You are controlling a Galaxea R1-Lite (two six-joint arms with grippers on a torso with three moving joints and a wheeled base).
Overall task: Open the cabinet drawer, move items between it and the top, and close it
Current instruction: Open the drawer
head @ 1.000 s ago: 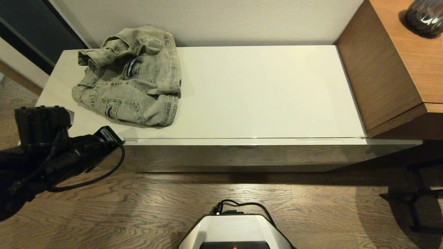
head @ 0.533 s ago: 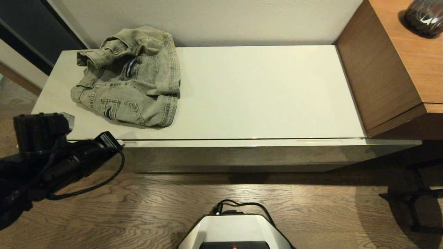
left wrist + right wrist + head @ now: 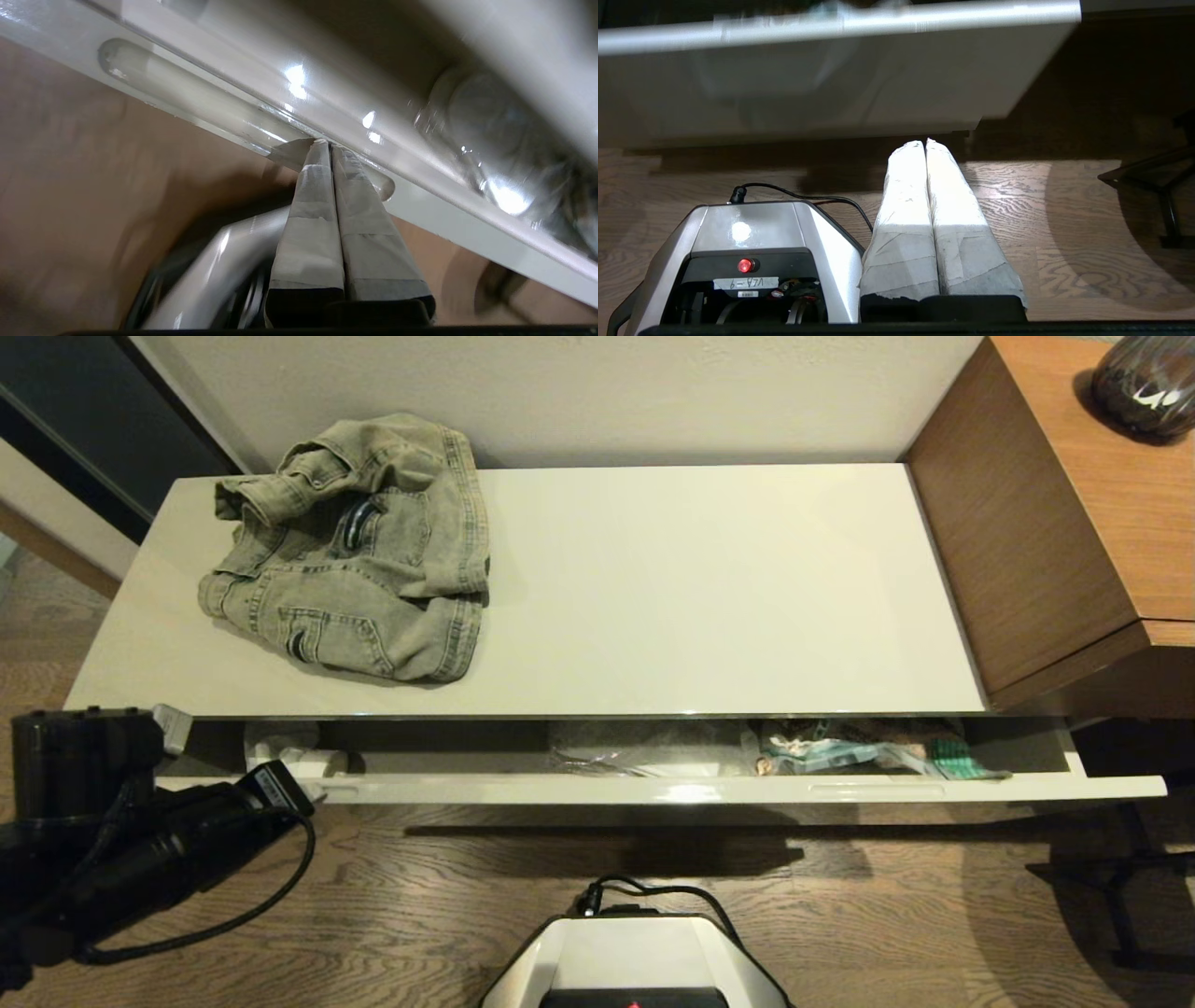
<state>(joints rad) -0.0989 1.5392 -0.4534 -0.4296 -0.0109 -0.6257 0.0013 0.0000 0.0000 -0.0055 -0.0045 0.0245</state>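
Head view: the drawer (image 3: 653, 791) stands part-way out from under the top (image 3: 700, 588), so the opening step is in hand. The shorts lie on the top's left end. Inside the drawer, a clear pack (image 3: 644, 761) sits mid-length and a printed bag (image 3: 859, 747) toward the right end. The left gripper (image 3: 313, 782) is at the drawer's front rim, near its left notch.

Left wrist view: the fingers (image 3: 310, 210) are pressed together, tips hooked into the notch (image 3: 196, 100).

Right wrist view: the right gripper (image 3: 926, 142) is parked low before the drawer front, fingers together, holding nothing.

Next, judged: pull further; the gap looks too narrow for the shorts.

Half a second ago the drawer was shut; the left gripper has drawn back with it.
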